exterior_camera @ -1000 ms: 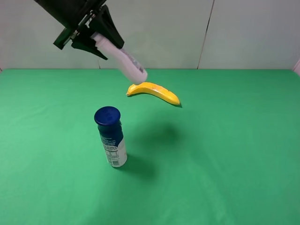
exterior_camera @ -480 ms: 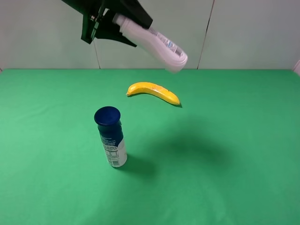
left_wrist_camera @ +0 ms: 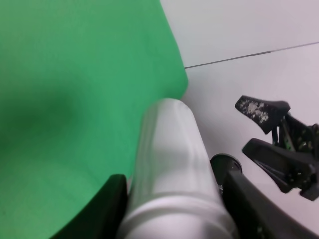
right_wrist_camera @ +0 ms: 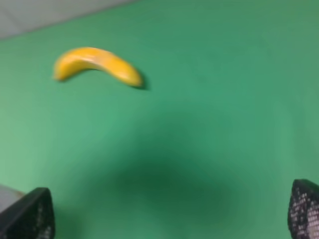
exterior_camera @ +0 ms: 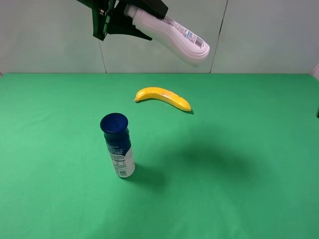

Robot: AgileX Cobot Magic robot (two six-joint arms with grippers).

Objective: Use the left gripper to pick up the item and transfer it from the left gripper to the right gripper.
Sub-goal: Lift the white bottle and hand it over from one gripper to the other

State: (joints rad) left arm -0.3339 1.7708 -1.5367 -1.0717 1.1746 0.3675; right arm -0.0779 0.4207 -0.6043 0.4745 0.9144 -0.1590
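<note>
White bottle [exterior_camera: 172,36]: left gripper [exterior_camera: 130,16] is clamping its cap end, fingers closed around it, holding it tilted, high over the table [exterior_camera: 249,149]. Pickup done. Right gripper [right_wrist_camera: 164,214] is hanging empty, fingers wide apart; handover outstanding.

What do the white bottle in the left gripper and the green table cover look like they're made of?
White bottle: probably plastic, smooth and slightly glossy. Soft highlights run along its rounded body, and a printed label sits on its side. The left gripper holds it near the cap end.
Green table cover: likely cloth or felt with a matte finish. It shows no reflections, and shadows fall on it with soft edges.
</note>
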